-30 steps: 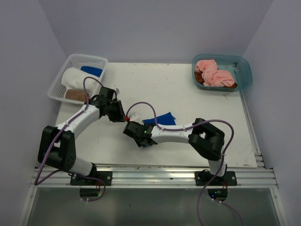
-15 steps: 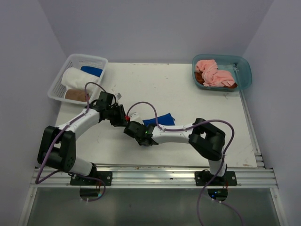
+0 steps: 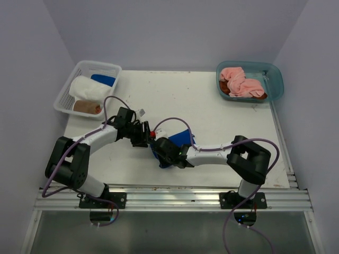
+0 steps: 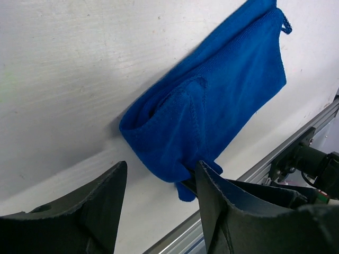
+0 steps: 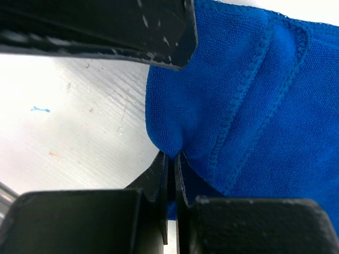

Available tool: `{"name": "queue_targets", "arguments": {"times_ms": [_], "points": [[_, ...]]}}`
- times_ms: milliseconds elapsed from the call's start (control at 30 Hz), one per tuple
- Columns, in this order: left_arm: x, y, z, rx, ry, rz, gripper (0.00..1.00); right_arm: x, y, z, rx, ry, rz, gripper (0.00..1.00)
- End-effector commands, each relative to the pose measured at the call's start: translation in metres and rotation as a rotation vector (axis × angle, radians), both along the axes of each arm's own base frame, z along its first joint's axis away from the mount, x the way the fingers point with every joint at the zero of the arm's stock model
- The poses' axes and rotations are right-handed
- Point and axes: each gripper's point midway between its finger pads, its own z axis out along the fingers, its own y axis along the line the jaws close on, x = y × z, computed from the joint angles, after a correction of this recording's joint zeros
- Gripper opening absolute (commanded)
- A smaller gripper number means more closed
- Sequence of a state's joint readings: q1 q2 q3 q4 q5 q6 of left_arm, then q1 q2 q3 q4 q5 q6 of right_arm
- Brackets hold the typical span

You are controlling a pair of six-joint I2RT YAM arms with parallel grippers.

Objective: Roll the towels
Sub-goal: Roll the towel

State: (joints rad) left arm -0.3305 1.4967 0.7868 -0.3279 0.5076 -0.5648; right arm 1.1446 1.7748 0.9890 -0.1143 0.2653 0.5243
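A royal blue towel (image 3: 180, 138) (image 4: 222, 90) lies partly folded over on the white table (image 3: 212, 106), just in front of the arms. My right gripper (image 3: 161, 153) (image 5: 172, 159) is shut on a pinched fold at the towel's (image 5: 249, 100) near-left edge. My left gripper (image 3: 144, 134) (image 4: 161, 182) stands open right beside it, its fingers (image 4: 100, 206) straddling bare table just short of the towel's folded end, holding nothing. One left finger crosses the top of the right wrist view.
A white mesh basket (image 3: 63, 98) at the back left holds a white roll (image 3: 87, 87), a brown roll (image 3: 87, 107) and a blue cloth (image 3: 103, 79). A teal tub (image 3: 278, 84) at the back right holds crumpled pink towels (image 3: 241, 82). The table's metal front rail (image 3: 175, 196) is close.
My right gripper has shut on the blue towel's edge and drawn it over toward the near left. My left gripper has opened and slid right, up to the towel.
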Motion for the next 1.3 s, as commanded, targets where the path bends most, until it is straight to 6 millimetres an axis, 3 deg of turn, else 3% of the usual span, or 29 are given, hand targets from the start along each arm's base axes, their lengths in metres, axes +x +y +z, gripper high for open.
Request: {"name": "queue_targets", "arguments": {"times_ms": [0,467,867,1200,1267], "points": [[-0.001,-0.006,-0.009,-0.027,0.000,-0.013,0.58,-0.003,0.016,0.019,0.140,0.024,0.000,0.00],[-0.004,-0.010,-0.024,-0.053,0.028,-0.007,0.58,-0.001,0.015,0.031,0.193,0.039,-0.004,0.00],[-0.009,-0.026,-0.043,-0.049,0.075,-0.006,0.55,-0.005,0.007,0.024,0.179,0.049,-0.019,0.00],[-0.004,-0.026,-0.032,-0.024,0.039,0.012,0.14,-0.003,0.004,0.037,0.207,0.019,-0.019,0.00],[-0.004,-0.025,-0.029,-0.021,0.032,0.016,0.02,-0.003,0.003,0.038,0.204,0.012,-0.016,0.00]]}}
